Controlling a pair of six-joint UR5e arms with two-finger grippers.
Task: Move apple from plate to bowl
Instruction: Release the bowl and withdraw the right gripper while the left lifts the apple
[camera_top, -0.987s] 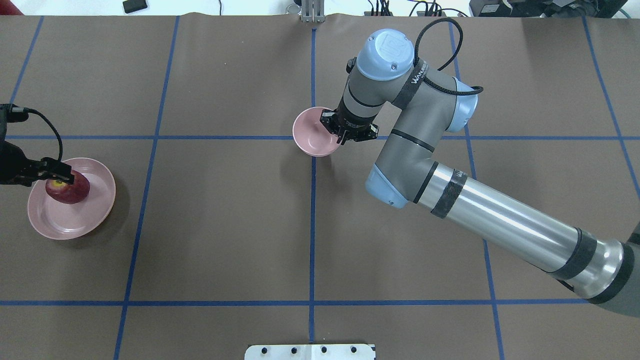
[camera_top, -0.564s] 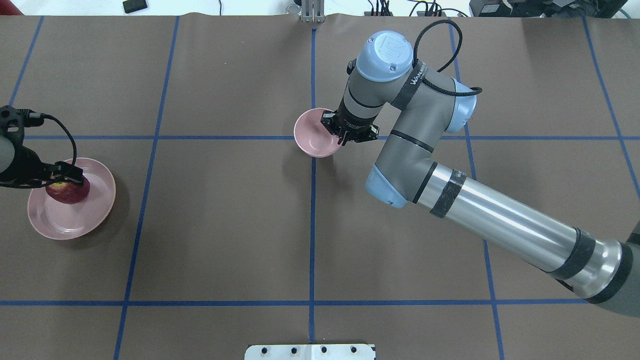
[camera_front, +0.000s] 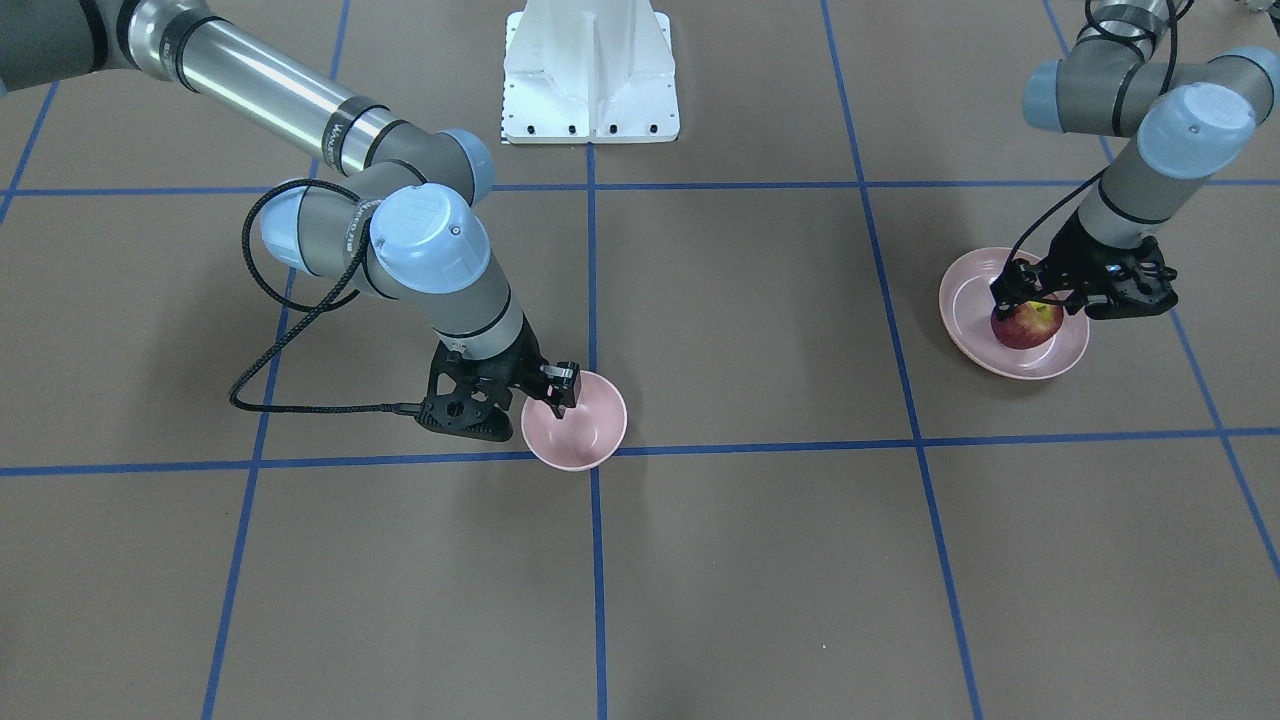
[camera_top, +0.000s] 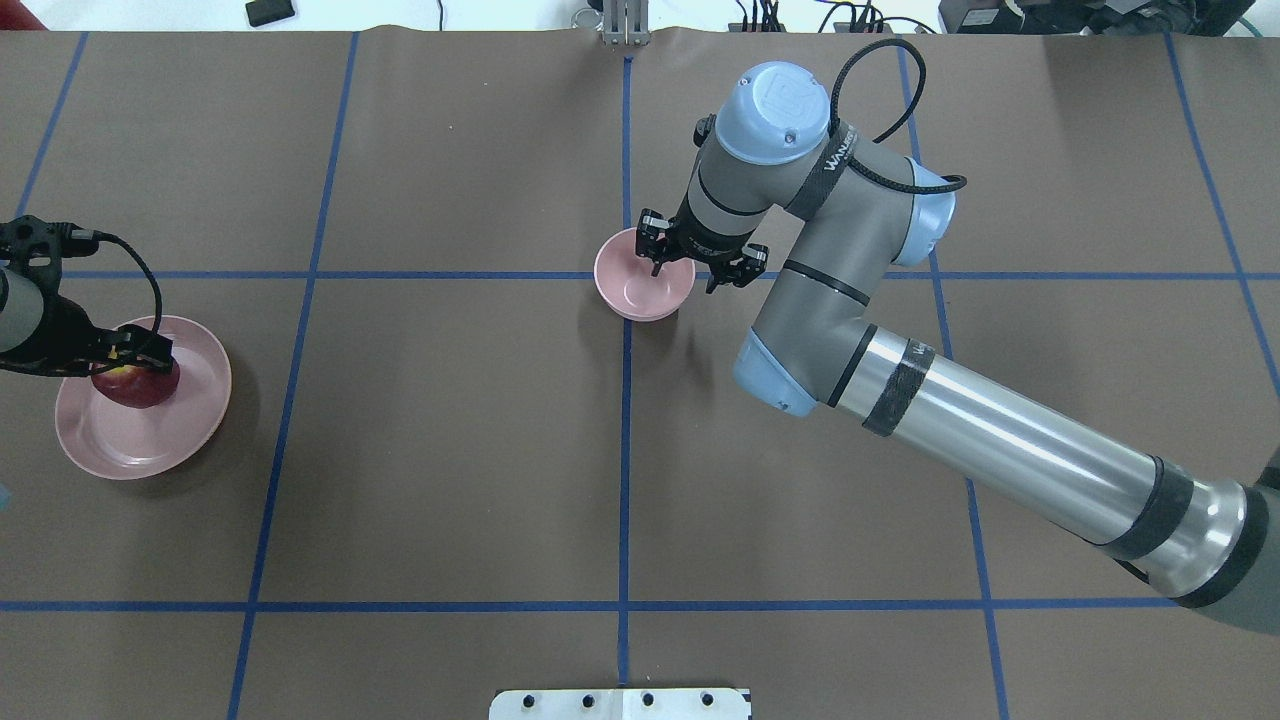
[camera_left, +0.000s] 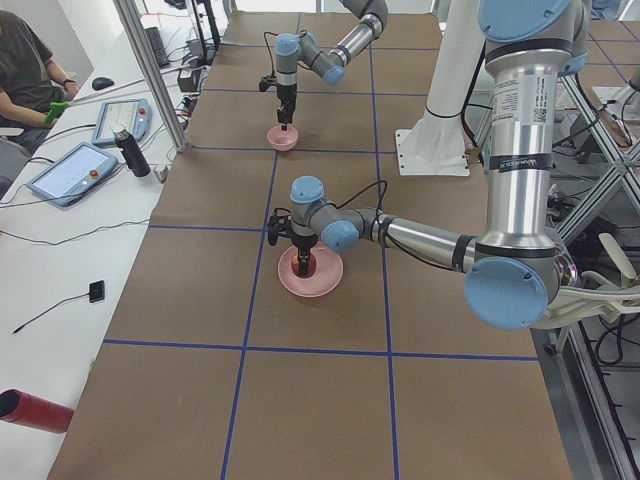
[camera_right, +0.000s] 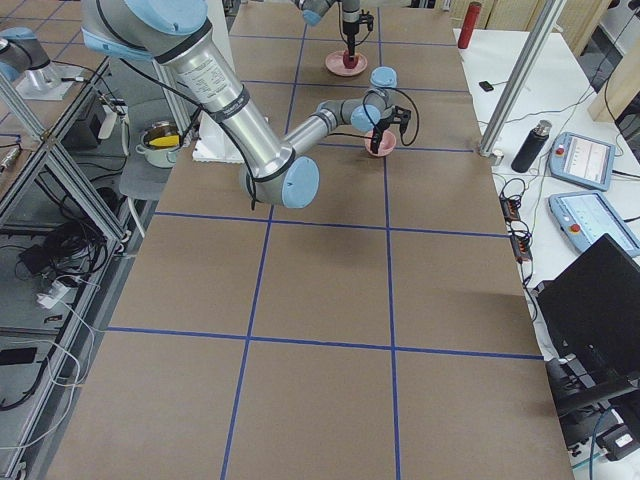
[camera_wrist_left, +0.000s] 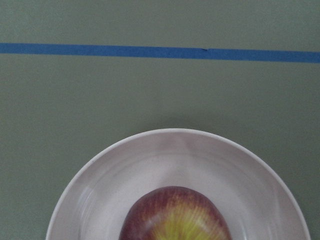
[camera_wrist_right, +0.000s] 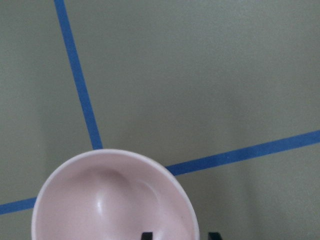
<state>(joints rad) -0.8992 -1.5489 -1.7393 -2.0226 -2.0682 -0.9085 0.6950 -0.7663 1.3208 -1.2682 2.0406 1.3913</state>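
Note:
The dark-red apple (camera_top: 138, 388) sits on the wide pink plate (camera_top: 190, 425) at the table's left; it also shows in the front view (camera_front: 1025, 328) and the left wrist view (camera_wrist_left: 175, 215). My left gripper (camera_top: 138, 356) is open, low over the apple's top, its fingers on either side. The small pink bowl (camera_top: 640, 292) stands empty at the table's centre, on the blue tape cross. My right gripper (camera_top: 686, 274) is open, with one finger inside the bowl and one outside its right rim (camera_wrist_right: 192, 220).
The white robot base plate (camera_front: 590, 70) lies at mid-table on the robot's side. Blue tape lines grid the brown table. A person, tablets and a bottle (camera_left: 128, 152) are on the white side bench beyond the far edge.
My right gripper's jaws have spread off the bowl's rim, after the bowl shifted slightly to the right. My left gripper has moved in and down over the apple.

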